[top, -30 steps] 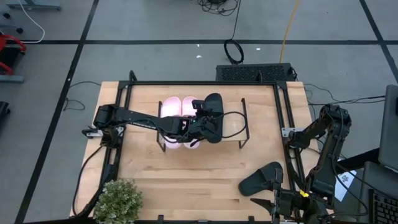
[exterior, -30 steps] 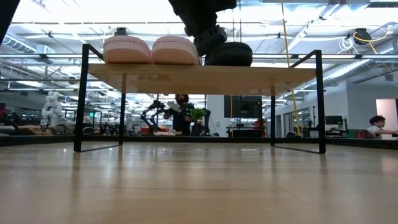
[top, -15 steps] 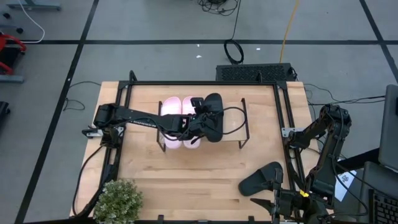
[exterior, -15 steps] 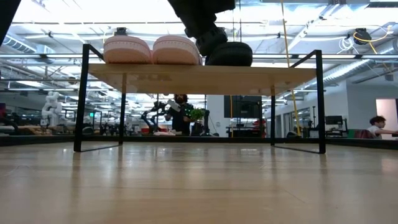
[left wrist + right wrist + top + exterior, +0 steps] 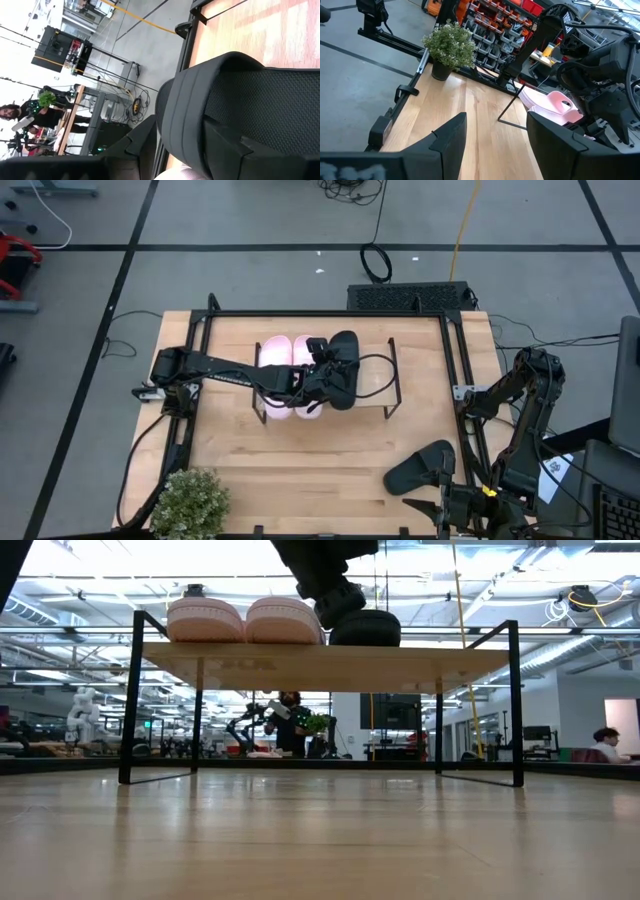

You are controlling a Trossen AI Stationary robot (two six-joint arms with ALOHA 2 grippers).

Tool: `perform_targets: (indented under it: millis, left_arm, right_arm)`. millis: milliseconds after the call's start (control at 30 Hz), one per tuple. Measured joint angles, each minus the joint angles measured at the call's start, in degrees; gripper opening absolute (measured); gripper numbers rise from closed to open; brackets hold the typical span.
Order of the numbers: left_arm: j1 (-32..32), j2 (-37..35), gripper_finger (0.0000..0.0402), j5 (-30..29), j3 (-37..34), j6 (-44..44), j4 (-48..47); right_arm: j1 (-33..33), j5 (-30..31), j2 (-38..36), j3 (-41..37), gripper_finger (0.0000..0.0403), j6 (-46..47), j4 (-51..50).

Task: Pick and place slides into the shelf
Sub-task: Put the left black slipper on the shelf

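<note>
Your left gripper (image 5: pixel 322 376) is letting go of a black slide (image 5: pixel 341 368) resting on the shelf (image 5: pixel 375 385) right beside the pink pair (image 5: pixel 278 350) — let go crooked and its rounded foam edge could nudge them or hang off the smooth board. The other black slide (image 5: pixel 420 467) lies near your right gripper (image 5: pixel 496 131), parked with fingers apart.

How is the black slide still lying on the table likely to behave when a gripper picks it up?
The black slide on the table looks like moulded foam, so probably light for its size. Its wide strap should flex a little rather than flop. It lies flat on its sole, so it is unlikely to roll. The right gripper is open nearby.
</note>
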Motion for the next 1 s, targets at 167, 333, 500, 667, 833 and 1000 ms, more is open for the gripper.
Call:
perform_targets:
  millis: [167, 333, 500, 667, 833, 1000]
  left_arm:
    - [0.0, 0.0, 0.0153, 0.0, 0.0, -0.4, 0.0]
    - [-0.1, 0.0, 0.0153, 0.1, 0.0, -0.6, 0.6]
    - [-0.1, 0.0, 0.0153, 2.1, 0.0, -1.0, 0.6]
    - [-0.1, 0.0, 0.0153, 3.0, 0.0, -1.9, 0.5]
    - [-0.1, 0.0, 0.0153, 3.1, 0.0, -2.3, 0.5]
    - [-0.7, 0.0, 0.0152, 3.1, 0.0, -2.3, 0.8]
  right_arm:
    - [0.0, 0.0, 0.0, 0.0, 0.0199, 0.0, 0.0]
    - [0.0, 0.0, 0.0, 0.0, 0.0199, 0.0, 0.0]
    - [0.0, 0.0, 0.0, 0.0, 0.0199, 0.0, 0.0]
    - [0.0, 0.0, 0.0, 0.0, 0.0199, 0.2, 0.0]
    - [0.0, -0.1, 0.0, 0.0, 0.0199, 0.2, 0.0]
    - [0.0, -0.1, 0.0, 0.0, 0.0199, 0.2, 0.0]
